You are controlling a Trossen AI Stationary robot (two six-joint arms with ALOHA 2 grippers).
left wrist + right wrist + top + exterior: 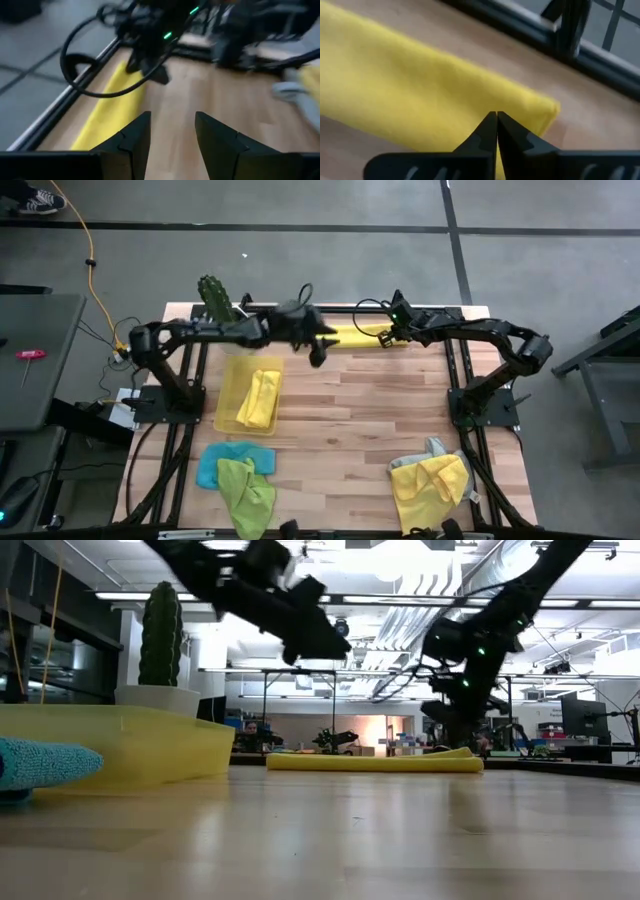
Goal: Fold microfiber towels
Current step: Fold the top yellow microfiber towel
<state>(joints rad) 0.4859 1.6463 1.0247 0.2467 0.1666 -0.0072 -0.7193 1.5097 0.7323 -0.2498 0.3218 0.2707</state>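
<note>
Your right gripper [496, 120] sits at the far edge of the table, around one o'clock from the table's centre, with its two fingers pressed together right at the end of the folded yellow towel [356, 336]; from the wrist view you cannot tell whether any cloth is pinched between the tips, since they only show meeting over the towel's edge. That towel lies as a long flat strip along the back rail, close to twelve o'clock. Your left gripper [171, 131] hangs above the wood just beside the strip's other end, at about twelve o'clock, its fingers standing apart with nothing between them, raised clear of the board as the low view shows. At nine o'clock you have the yellow tray [231, 399] with another folded yellow towel [260, 398] lying inside it. Toward seven o'clock, near the front edge, the light blue towel [213, 464] lies flat with the lime green towel [246, 492] crumpled partly on top of it. At about five o'clock a loose yellow towel [428, 483] lies in a heap, overlapping the grey towel [420, 459] that peeks out from under its far side. On the table, near its far left corner, at eleven o'clock, a potted cactus [214, 298] stands upright, just behind the tray in the low view.
</note>
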